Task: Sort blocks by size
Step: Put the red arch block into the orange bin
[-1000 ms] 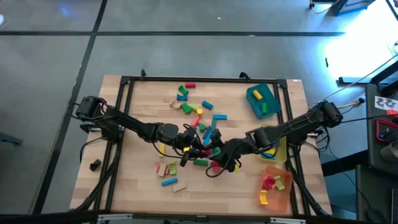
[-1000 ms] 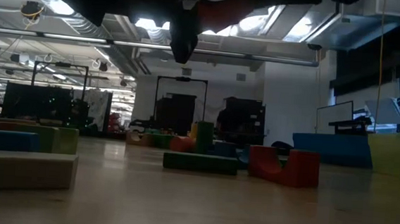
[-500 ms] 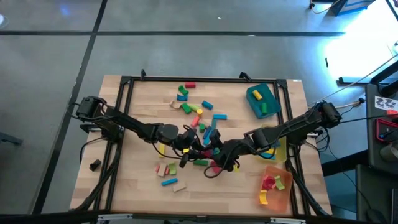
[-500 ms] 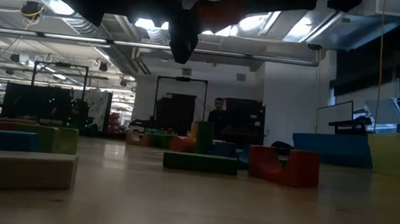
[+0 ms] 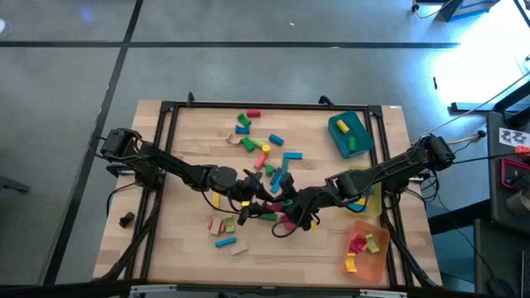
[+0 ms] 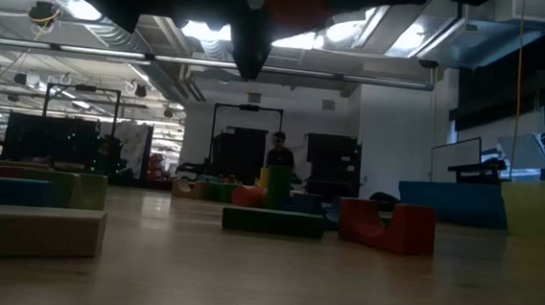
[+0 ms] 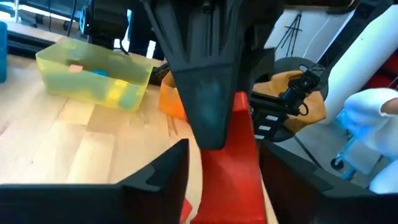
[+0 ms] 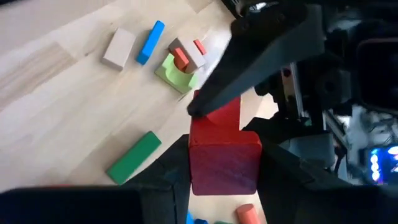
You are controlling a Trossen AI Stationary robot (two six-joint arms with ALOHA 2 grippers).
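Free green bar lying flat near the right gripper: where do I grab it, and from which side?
Take the green bar across its narrow width at mid-length, coming straight down. It lies flat on bare wood with both long sides clear. The right gripper must release its red block first.

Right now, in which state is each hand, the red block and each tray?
left hand: letting go of the red block.
right hand: shut on the same red block.
red block: lifted, held by the right hand.
teal tray: holds a few blocks.
yellow tray: holds a few blocks.
orange tray: holds a few blocks.
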